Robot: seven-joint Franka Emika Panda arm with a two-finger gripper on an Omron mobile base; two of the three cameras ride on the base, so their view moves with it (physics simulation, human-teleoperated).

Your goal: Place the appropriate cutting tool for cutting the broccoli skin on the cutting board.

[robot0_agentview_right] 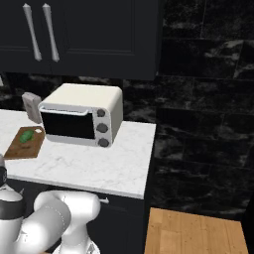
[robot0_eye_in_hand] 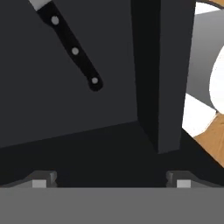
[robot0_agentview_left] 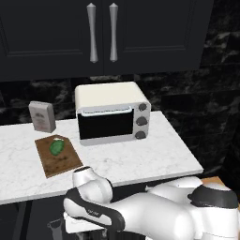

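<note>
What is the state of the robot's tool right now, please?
Tool: open, holding nothing; the knife lies ahead of it, untouched.

Glossy white rounded arm [robot0_agentview_left: 154,211] segments with dark joint bands; small dark claw [robot0_eye_in_hand: 111,177] tips with pale pads.

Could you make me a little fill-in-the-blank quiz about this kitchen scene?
1. The broccoli lies on the ____.
2. The grey box stands to the ____ of the toaster oven in the left base view.
3. The knife has a ____ handle with three rivets.
4. The pincer is ____.

Missing words: cutting board; left; black; open
</note>
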